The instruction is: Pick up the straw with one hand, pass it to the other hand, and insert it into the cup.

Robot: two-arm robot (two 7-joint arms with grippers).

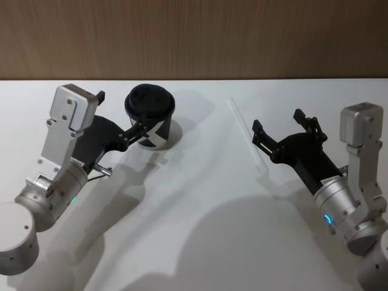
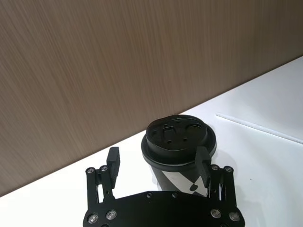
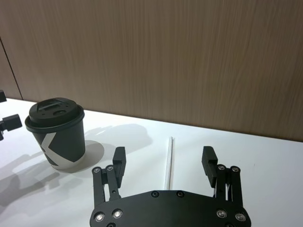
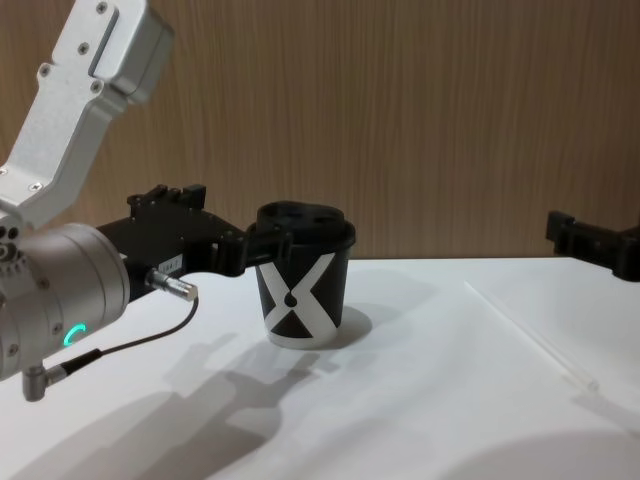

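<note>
Right gripper (image 1: 277,119) near straw (image 3: 169,161), fingers (image 3: 118,158) spread; left gripper (image 1: 123,110) at cup (image 1: 150,104)

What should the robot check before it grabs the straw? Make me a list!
1. Straw lies free on the table, nothing on it: ok.
2. Right gripper open and aimed at the straw: ok.
3. Right gripper holding the straw: not ok, it is apart from it.
4. Cup upright with its lid on: ok.
5. Left gripper open for the pass: ok.
6. Left gripper clear of the cup: cannot tell; one finger is right by the lid.
</note>
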